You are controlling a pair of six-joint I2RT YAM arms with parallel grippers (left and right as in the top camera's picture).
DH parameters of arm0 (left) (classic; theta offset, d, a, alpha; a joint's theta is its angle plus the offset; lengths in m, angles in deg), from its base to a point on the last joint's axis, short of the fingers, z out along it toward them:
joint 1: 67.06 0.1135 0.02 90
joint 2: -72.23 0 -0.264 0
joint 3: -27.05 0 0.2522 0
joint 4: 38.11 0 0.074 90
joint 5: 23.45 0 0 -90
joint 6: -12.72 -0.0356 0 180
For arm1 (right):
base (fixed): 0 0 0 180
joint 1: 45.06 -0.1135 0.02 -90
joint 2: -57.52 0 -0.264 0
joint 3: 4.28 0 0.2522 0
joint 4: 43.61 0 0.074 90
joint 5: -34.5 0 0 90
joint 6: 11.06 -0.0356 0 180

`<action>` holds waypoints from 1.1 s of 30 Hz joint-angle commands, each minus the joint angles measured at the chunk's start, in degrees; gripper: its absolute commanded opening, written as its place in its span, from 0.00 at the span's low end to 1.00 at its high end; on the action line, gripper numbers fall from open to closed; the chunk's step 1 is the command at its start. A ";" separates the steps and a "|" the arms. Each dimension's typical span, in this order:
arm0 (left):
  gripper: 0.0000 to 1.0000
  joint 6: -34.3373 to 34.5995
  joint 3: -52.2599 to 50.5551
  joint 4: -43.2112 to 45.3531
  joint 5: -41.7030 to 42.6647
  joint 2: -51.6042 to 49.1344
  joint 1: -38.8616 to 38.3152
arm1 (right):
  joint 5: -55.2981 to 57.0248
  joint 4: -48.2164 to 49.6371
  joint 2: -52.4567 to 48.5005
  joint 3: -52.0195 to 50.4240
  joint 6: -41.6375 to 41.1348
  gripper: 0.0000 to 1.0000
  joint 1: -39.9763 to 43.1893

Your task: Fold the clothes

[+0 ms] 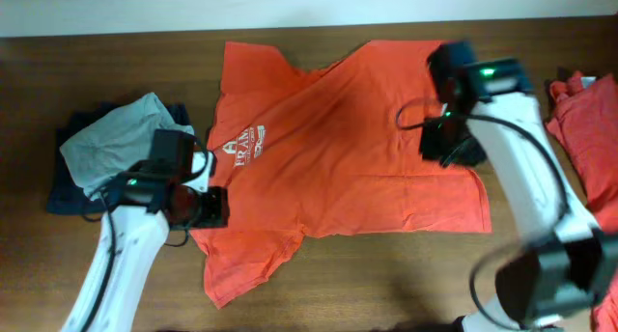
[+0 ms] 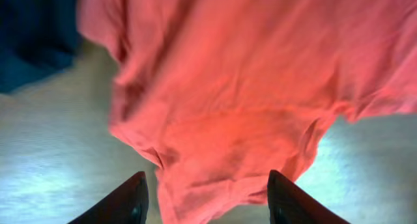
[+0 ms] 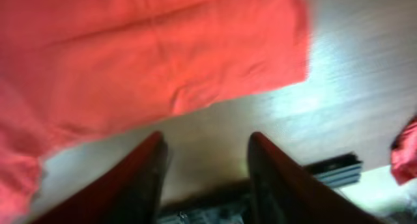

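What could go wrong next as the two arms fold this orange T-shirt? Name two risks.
The left gripper straddles bunched T-shirt fabric, so closing may pinch extra layers and fold in creases. The right gripper hangs open well above the shirt, just inside its edge, so it may grab nothing.

Left end effector (image 2: 207,208) jaws apart; right end effector (image 3: 205,178) jaws apart.

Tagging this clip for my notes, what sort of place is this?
Likely a robot lab bench: left arm and right arm over a wooden table, an orange T-shirt spread flat, grey pile and red pile at its ends.
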 commanded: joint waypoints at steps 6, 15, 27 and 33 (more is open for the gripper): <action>0.58 0.55 -1.70 1.01 2.91 -8.59 0.33 | -15.28 5.90 -1.64 -16.11 5.73 0.64 8.35; 0.58 1.42 -2.27 1.40 1.64 -10.91 0.33 | -20.61 18.12 -1.64 -31.95 6.84 0.65 16.52; 0.58 1.40 -2.97 2.29 1.40 -10.91 0.33 | -16.46 29.62 -1.53 -39.43 -0.15 0.28 17.59; 0.59 1.42 -2.97 2.32 0.50 -10.91 0.33 | -8.00 25.70 1.07 -39.43 -4.50 0.04 20.39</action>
